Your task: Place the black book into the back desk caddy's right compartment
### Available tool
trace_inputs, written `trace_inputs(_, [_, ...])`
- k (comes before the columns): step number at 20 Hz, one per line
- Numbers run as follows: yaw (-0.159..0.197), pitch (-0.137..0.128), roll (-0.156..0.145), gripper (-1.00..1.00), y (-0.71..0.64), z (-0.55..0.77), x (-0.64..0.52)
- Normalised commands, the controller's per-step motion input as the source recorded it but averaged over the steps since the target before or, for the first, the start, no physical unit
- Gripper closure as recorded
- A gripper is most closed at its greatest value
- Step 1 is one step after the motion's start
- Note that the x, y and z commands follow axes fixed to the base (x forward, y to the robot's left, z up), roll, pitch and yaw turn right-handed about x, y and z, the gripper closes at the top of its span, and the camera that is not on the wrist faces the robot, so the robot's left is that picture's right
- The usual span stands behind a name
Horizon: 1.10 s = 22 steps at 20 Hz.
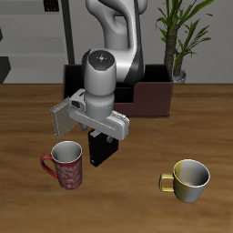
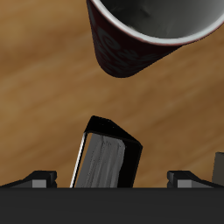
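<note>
The black book point(image 1: 102, 151) stands upright on the table, next to the red mug point(image 1: 65, 166). My gripper point(image 1: 103, 140) hangs straight over the book, open, with a finger on each side of it and not closed on it. In the wrist view the book point(image 2: 109, 162) sits between the fingertips point(image 2: 39, 179), with gaps on both sides. The back desk caddy point(image 1: 155, 96), a dark reddish-brown box, stands farther back behind my arm. Part of it is hidden, but some of its compartments show.
The red patterned mug also shows in the wrist view point(image 2: 149, 31), close to the book. A yellow mug point(image 1: 188, 178) stands near the table's front edge. A potted plant point(image 1: 179, 36) stands behind the caddy.
</note>
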Motion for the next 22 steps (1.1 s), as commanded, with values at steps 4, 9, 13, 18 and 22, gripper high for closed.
trace_inputs(4, [-0.008,0.037,0.021,1.0,0.12,-0.24,0.04])
trace_inputs(9, [0.011,0.006,0.009,1.0,0.05,-0.08,0.0])
trace_inputs(13, [-0.003,-0.011,-0.016,1.0,-0.08,0.12,-0.09])
trace_inputs(18, [0.02,-0.013,-0.015,1.0,0.04,0.26,-0.11])
trace_inputs(22, [0.022,-0.035,-0.006,1.0,0.08,0.39,-0.14])
